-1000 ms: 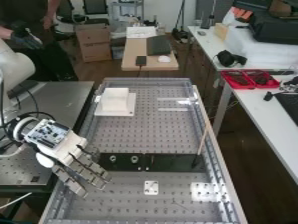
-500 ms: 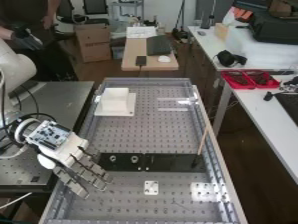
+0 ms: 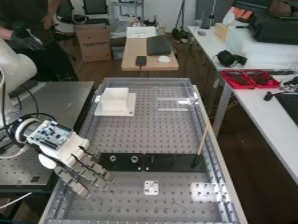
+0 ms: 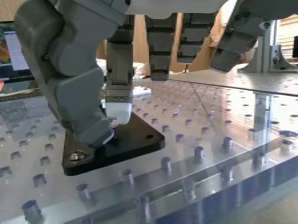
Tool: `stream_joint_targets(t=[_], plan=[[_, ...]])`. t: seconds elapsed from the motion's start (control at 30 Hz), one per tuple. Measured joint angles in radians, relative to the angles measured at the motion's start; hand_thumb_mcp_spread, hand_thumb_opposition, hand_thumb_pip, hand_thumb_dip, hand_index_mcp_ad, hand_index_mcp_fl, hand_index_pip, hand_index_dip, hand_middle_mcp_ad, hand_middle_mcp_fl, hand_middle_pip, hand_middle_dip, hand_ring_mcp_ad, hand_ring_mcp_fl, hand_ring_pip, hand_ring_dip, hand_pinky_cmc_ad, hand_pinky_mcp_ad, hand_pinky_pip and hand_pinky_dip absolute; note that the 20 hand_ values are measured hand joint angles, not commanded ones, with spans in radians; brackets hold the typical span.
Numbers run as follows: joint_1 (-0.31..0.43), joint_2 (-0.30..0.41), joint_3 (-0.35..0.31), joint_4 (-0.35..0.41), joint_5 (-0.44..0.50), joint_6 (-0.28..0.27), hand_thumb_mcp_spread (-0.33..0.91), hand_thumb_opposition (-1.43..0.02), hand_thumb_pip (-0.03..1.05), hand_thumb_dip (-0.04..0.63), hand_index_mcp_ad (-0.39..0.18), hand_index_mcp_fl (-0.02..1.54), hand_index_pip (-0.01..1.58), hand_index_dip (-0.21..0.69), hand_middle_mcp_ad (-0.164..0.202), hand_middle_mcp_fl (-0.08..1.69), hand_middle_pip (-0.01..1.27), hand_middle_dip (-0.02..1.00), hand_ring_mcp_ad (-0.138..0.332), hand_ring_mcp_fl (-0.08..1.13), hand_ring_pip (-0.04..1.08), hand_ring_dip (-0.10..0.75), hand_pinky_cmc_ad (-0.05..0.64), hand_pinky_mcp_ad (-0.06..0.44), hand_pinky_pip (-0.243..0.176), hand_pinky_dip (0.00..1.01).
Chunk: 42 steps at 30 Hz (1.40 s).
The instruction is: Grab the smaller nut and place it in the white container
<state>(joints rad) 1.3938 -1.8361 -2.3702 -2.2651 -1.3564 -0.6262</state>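
Over the left end of the flat black bar [image 3: 173,163] is the hand [image 3: 61,150], low at the bench's left side in the high view. The wrist view has the hand [image 4: 83,97] right at the surface of the black bar [image 4: 141,141], covering part of it. No smaller nut can be made out there. Standing on the bar just beyond the hand is the larger nut [image 3: 113,158], with the bearing [image 3: 134,159] beside it. The white container [image 3: 115,101] stands on a white plate toward the bench's far left, well away from the hand.
A small white plate [image 3: 151,187] lies on the perforated bench top below the bar. One thin wooden stick [image 3: 203,141] leans up from the bar's right end by the bench's right rail. Near one corner of the bar is a silver screw [image 4: 78,155].
The hand has not moved in the high view. The larger nut, the bearing and the white container have stayed put.
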Motion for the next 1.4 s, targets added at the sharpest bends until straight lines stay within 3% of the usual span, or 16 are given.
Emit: stream_joint_targets(t=[0.4,1.4], plan=[[-0.002,-0.003,0.004,-0.009,-0.004,0.002,0.47,-0.87,0.62,0.293,-0.133,0.25,1.53,0.314,0.077,0.21,0.13,0.21,0.086,0.01,0.09,0.066,0.311,0.197,-0.026,0.2],[-0.007,0.009,-0.005,-0.017,-0.021,0.003,0.47,-0.87,0.66,0.291,-0.138,0.14,1.48,0.304,0.077,0.2,0.13,0.21,0.086,0.01,0.1,0.073,0.314,0.195,-0.026,0.2]])
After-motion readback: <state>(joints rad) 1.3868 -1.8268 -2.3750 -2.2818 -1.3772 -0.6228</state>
